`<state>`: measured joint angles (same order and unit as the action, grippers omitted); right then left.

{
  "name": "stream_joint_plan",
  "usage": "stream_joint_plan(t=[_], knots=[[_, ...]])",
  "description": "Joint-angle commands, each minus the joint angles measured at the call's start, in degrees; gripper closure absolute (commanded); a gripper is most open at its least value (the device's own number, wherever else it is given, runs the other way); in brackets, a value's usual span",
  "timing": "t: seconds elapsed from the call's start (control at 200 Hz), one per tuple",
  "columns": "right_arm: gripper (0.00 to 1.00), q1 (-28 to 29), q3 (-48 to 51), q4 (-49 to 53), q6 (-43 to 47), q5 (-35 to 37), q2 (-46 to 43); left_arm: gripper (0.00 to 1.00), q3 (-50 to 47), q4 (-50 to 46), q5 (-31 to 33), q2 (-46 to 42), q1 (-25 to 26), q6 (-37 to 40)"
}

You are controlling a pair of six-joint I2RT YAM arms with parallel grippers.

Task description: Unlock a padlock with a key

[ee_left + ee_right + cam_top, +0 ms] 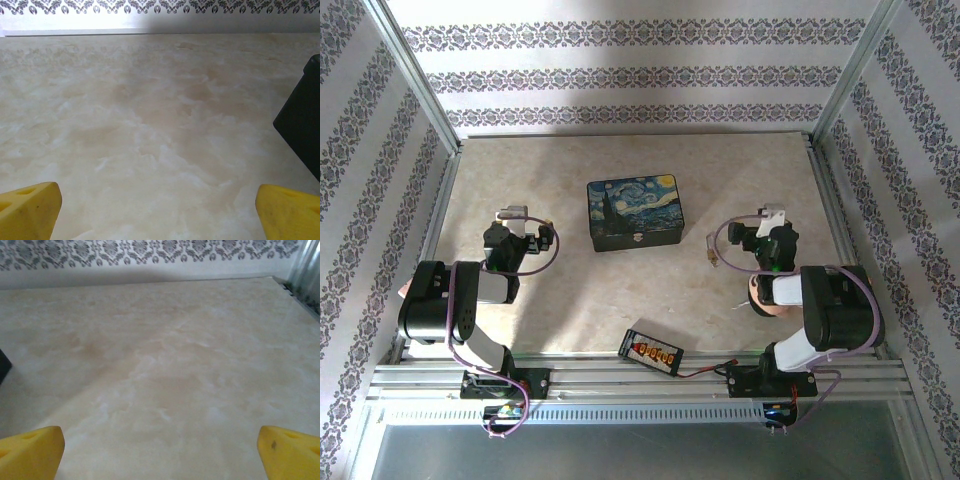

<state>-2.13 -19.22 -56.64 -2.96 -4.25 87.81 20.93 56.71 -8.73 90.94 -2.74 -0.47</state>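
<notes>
A tiny brass-yellow padlock (713,257) lies on the marble tabletop, right of the dark blue swirly-painting box (635,213) and just left of my right arm. The key is too small to pick out. My left gripper (512,216) hovers left of the box, and its yellow fingertips (35,205) stand wide apart with only bare table between them; my left gripper (157,197) is open. My right gripper (770,216) is to the right of the padlock. In the right wrist view my right gripper (160,440) is open too, over bare table.
A black strip with orange plugs (650,350) lies near the front edge, its wire running right. The box's dark corner shows at the right edge (301,120) and at the left edge (4,365). Patterned walls and metal frame posts (415,80) enclose the table.
</notes>
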Motion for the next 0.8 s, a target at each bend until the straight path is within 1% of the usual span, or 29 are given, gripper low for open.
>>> stream_joint_plan(t=[0.0, 0.095, 0.795], knots=[[0.02, -0.24, -1.49, 0.05, 0.77, -6.97, 0.08, 0.01, 0.45, -0.74, -0.47, 0.23, -0.41, -0.41], [0.02, -0.25, -1.43, -0.05, 1.2, -8.01, 0.08, 0.01, 0.43, -0.63, -0.5, 0.32, -0.33, -0.34], [0.02, -0.24, -1.52, 0.04, 1.25, -7.53, 0.08, 0.01, 0.43, -0.63, -0.67, 0.34, -0.34, -0.35]])
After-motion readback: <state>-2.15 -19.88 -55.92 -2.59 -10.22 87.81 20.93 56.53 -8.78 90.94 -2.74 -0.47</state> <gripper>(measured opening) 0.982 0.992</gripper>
